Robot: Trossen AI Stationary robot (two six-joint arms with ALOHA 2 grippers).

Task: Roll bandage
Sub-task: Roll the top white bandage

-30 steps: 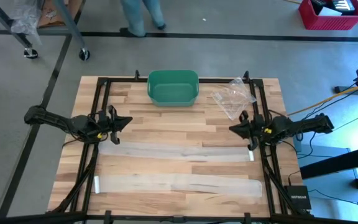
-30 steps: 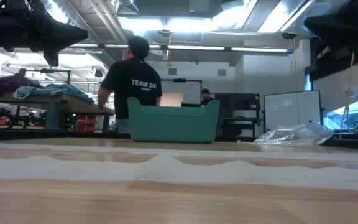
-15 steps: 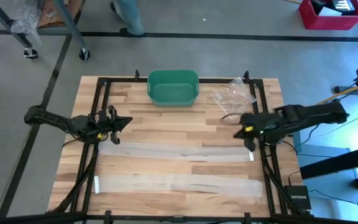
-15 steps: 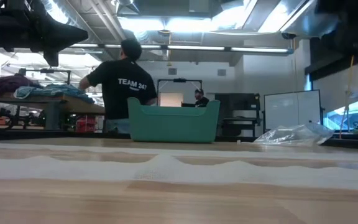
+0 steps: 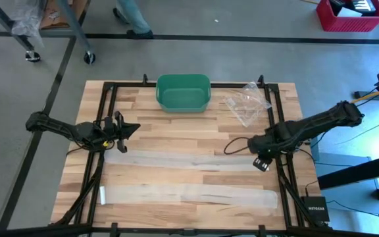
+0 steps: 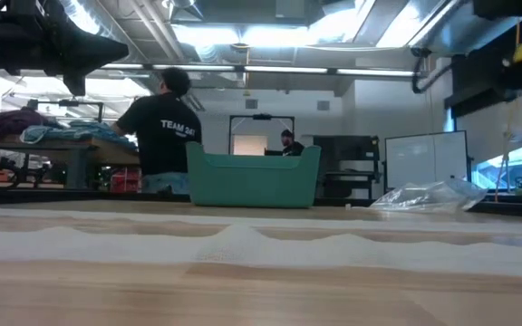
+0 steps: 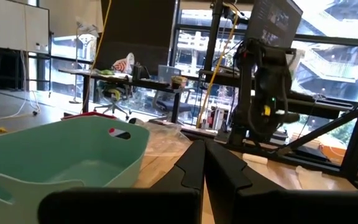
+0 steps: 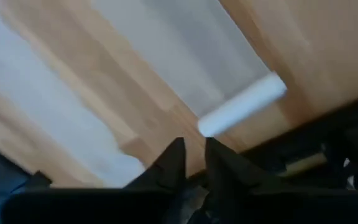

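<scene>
Two long white bandage strips lie flat across the wooden table: a far one (image 5: 189,160) and a near one (image 5: 189,195). The far strip ends at the table's right in a short white rolled end (image 8: 241,106), also visible from above (image 5: 262,165). My right gripper (image 5: 258,157) hangs over that end, pointing steeply down. Its fingers (image 8: 194,149) stand a little apart, just short of the roll, and touch nothing. My left gripper (image 5: 134,127) waits at the table's left, above the far strip's left end, with its fingers (image 7: 201,158) shut and nothing between them.
A green bin (image 5: 183,92) stands at the table's far edge, with a crumpled clear plastic bag (image 5: 245,102) to its right. Black frame rails (image 5: 281,191) run along both sides of the table. A person (image 6: 157,136) walks in the room behind.
My right arm has swung out from its rest at the table's right edge and tipped from level to pointing steeply down, rolling at the wrist. It now stands over the far strip's rolled end. The person behind the table has walked leftward. The bandages have not moved.
</scene>
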